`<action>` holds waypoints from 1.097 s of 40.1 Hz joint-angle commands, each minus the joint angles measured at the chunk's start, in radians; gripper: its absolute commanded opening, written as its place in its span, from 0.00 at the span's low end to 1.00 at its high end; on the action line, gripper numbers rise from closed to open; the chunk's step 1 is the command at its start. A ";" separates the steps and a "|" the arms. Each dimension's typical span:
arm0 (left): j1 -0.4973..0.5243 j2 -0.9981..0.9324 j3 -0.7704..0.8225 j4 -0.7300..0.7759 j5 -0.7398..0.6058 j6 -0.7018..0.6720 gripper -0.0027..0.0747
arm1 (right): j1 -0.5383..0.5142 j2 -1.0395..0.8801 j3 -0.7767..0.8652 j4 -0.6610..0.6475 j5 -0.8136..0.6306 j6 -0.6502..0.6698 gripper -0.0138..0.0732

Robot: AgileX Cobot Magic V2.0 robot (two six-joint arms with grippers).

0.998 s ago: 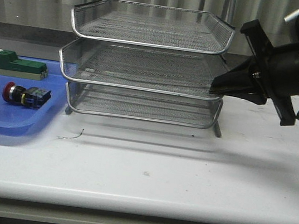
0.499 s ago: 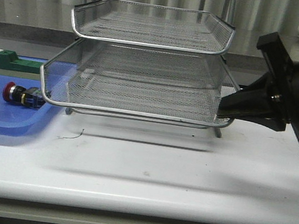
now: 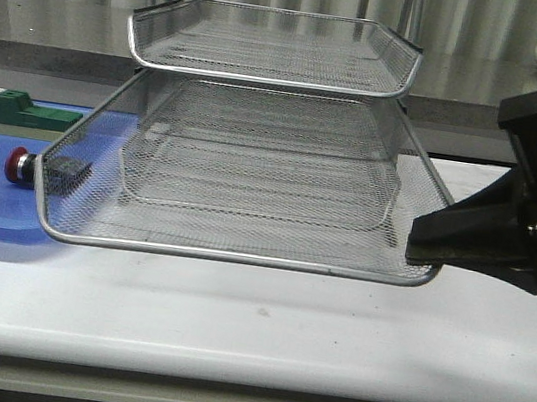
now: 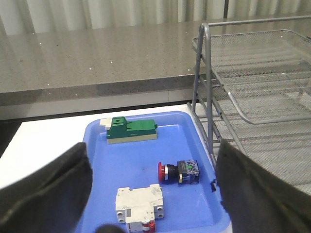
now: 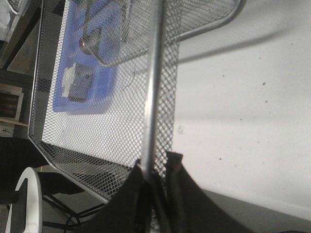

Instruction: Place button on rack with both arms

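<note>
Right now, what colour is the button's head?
Red, on the button lying in the blue tray; clearest in the left wrist view.

Your right gripper (image 5: 156,170) is pinched on the rack (image 5: 97,97) tier's front rim rod; through its mesh you see a blue tray (image 5: 85,68) on the white counter (image 5: 243,111).

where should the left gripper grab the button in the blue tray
Grip the button across its black body, coming straight down from above. It lies on its side in the blue tray, red head toward the white breaker, with bare tray on both flanks for the open left gripper.
</note>
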 commanded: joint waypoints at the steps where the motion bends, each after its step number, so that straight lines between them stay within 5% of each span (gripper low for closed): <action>1: 0.001 0.010 -0.039 -0.001 -0.080 0.001 0.68 | 0.002 -0.028 -0.001 0.031 0.059 0.003 0.23; 10: 0.001 0.010 -0.039 -0.001 -0.080 0.001 0.68 | 0.002 -0.028 -0.001 0.039 0.061 -0.012 0.59; 16: 0.001 0.010 -0.039 -0.001 -0.080 0.001 0.68 | -0.003 -0.031 -0.001 0.043 0.059 -0.012 0.66; 25: 0.001 0.010 -0.039 -0.001 -0.080 0.001 0.68 | -0.125 -0.127 -0.001 -0.007 0.086 -0.013 0.65; 31: 0.001 0.010 -0.039 -0.001 -0.080 0.001 0.68 | -0.195 -0.245 -0.029 -0.078 0.089 0.040 0.51; 37: 0.001 0.010 -0.039 -0.001 -0.080 0.001 0.68 | -0.194 -0.340 -0.118 -0.256 0.050 0.150 0.31; 44: 0.001 0.010 -0.039 -0.001 -0.080 0.001 0.68 | -0.193 -0.460 -0.235 -0.517 -0.037 0.330 0.23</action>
